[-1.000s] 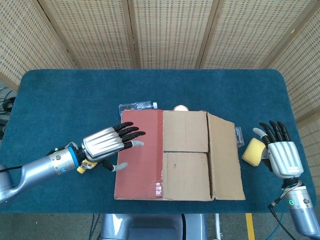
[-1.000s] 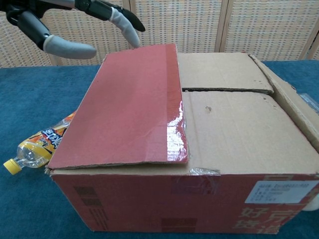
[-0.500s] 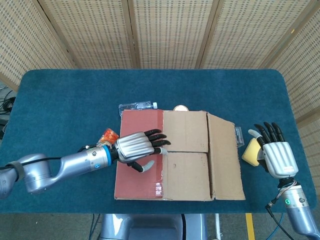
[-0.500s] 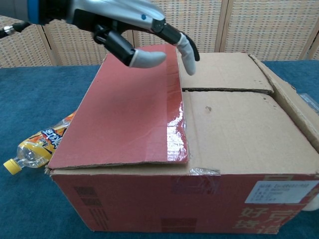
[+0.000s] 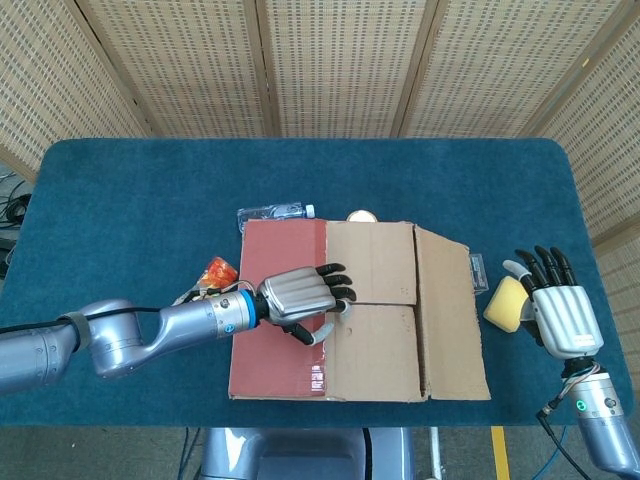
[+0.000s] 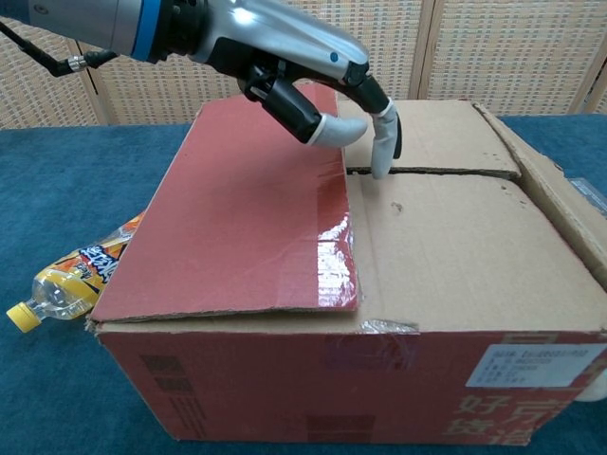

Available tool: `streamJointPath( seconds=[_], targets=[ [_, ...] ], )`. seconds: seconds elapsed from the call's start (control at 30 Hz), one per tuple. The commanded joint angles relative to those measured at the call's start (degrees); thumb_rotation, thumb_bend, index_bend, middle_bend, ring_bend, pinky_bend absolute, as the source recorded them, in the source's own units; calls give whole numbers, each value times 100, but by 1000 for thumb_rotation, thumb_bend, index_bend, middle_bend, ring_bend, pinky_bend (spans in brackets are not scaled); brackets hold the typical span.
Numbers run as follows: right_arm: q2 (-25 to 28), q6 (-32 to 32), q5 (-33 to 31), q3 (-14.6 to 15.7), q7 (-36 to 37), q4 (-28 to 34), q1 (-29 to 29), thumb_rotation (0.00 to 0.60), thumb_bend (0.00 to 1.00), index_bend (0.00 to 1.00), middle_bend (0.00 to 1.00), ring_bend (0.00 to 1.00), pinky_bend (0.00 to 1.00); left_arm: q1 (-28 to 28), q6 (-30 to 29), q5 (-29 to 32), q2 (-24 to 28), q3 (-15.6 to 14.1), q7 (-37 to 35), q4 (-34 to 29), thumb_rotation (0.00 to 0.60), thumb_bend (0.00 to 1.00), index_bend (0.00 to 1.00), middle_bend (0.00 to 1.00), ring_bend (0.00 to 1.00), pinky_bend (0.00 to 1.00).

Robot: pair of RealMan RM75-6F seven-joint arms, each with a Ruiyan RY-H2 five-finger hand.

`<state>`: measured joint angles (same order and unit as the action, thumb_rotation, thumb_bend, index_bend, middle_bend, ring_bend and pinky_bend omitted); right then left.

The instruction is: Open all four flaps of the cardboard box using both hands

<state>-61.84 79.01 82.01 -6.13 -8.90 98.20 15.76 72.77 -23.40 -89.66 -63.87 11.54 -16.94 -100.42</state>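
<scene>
I see the cardboard box (image 5: 360,310) sitting mid-table toward the near edge, its red left flap (image 6: 237,209) slightly raised, the right flap (image 5: 450,315) tilted up too. My left hand (image 5: 300,295) hovers over the red flap's inner edge, fingers (image 6: 382,142) curled downward, one tip at the seam between the two inner flaps, gripping nothing. My right hand (image 5: 562,312) waits right of the box, fingers spread and empty, beside a yellow sponge (image 5: 505,303). The box front has tan Chinese characters and a white label (image 6: 536,365), too small to read. An orange-labelled bottle (image 6: 71,275) lies left
</scene>
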Motion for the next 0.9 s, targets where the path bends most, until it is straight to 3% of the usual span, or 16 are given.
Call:
streamJointPath(
  seconds=[0.03,0.4,0.9],
  targets=[
    [-4,-5,6,-6,12,-5,-2,600,1000,195,132,0,0,20,23,134,27,-22,152,-36,208,658,383,250,144,5],
    [-31,-38,32,-34,35,-8,3,600,1000,195,132,0,0,-42,-55,508,193,-94,630,-198,206,658,503,411,294,133],
    [-29,-57,24,-120,34,45,37,600,1000,195,132,0,0,-412,-559,633,999,-50,775,-761,208,656,520,417,301,147]
  ],
)
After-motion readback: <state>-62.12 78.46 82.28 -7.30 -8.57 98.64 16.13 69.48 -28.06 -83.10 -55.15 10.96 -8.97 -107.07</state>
